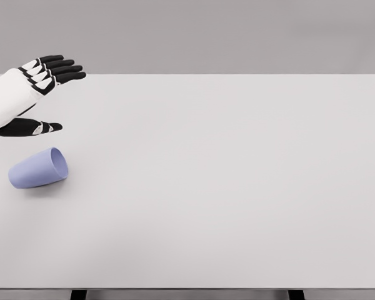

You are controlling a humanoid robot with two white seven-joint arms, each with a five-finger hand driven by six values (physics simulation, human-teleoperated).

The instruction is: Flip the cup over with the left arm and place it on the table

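A pale lavender cup lies on its side on the white table, near the left edge, with its open mouth facing right. My left hand hovers just behind and above the cup, apart from it. Its black fingers stretch out to the right and the thumb sits below them, so the hand is open and holds nothing. The right arm does not show.
The table's left edge runs close to the cup, and the front edge lies along the bottom of the view. A plain grey wall stands behind the table.
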